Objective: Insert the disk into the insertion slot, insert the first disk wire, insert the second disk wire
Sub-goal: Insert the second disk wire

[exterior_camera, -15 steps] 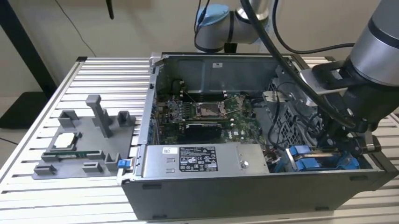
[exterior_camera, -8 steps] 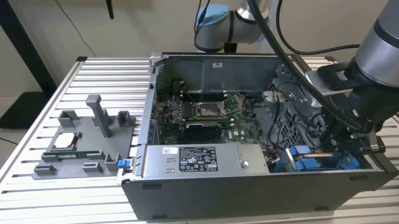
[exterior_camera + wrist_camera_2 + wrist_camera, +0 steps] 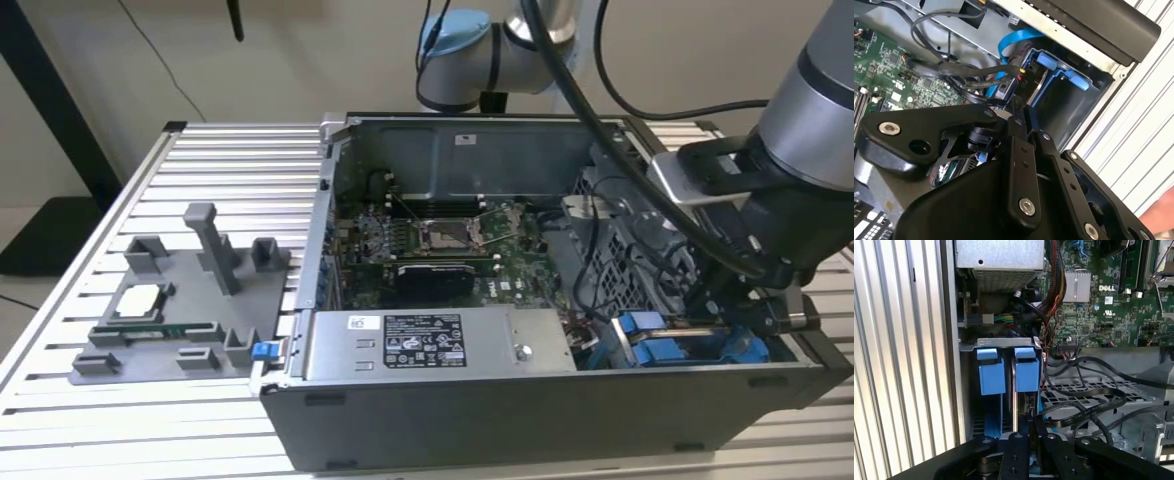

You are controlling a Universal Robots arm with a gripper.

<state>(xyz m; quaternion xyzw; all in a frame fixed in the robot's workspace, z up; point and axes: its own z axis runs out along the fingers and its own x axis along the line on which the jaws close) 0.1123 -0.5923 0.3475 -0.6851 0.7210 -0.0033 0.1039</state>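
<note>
The disk [image 3: 1014, 399] stands edge-on inside the insertion slot [image 3: 1004, 343], the grey cage with two blue tabs [image 3: 1027, 371] at the case's front corner on the exterior view's right [image 3: 654, 346]. My gripper [image 3: 1031, 423] is lowered into that corner [image 3: 747, 320], its fingers pressed together right at the disk's edge. A black disk wire [image 3: 1079, 409] loops from the cage top to the fingertips and appears pinched between them. In the second wrist view the gripper [image 3: 1021, 117] meets black wires [image 3: 979, 75] beside the blue tabs [image 3: 1048, 60].
The open computer case [image 3: 534, 420] lies on a slatted metal table [image 3: 80, 420]. A grey power-supply box [image 3: 427, 342] and the motherboard [image 3: 427, 240] fill the case. A grey fixture [image 3: 174, 300] with parts sits on the exterior view's left. Coloured wire bundles [image 3: 1054, 285] hang near the cage.
</note>
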